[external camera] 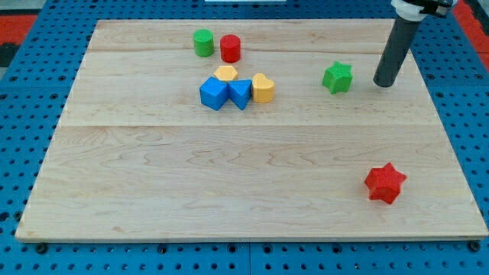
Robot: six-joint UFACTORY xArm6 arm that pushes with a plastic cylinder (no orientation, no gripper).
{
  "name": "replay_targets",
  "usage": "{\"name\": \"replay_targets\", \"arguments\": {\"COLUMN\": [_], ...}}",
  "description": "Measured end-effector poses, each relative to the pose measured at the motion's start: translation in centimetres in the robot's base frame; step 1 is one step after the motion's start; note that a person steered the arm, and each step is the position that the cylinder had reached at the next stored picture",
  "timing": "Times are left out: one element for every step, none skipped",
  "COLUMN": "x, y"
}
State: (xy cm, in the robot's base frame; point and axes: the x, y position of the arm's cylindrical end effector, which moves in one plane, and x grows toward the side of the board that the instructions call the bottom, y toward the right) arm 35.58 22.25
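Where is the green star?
The green star sits toward the view's upper right of the board, just left of my tip, with a small gap between them.

wooden board [252, 183] | blue pegboard surface [30, 99] beneath | red strip [23, 30] view's top-left

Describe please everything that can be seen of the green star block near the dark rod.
The green star block is a small, chunky star with short blunt points and a matte painted look. It lies flat on the wooden board, in the view's upper right part. Nothing touches it. My tip stands close by on its right side, with a narrow gap of bare wood between them. The yellow and blue blocks sit well away to its left.
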Motion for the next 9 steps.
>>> {"name": "replay_targets", "arguments": {"x": [0.3, 0.4, 1.5, 3.1, 3.8, 3.8, 3.8, 3.7, 3.7], "y": [0.0, 0.0, 0.0, 0.5, 0.5, 0.5, 0.5, 0.5, 0.5]}}
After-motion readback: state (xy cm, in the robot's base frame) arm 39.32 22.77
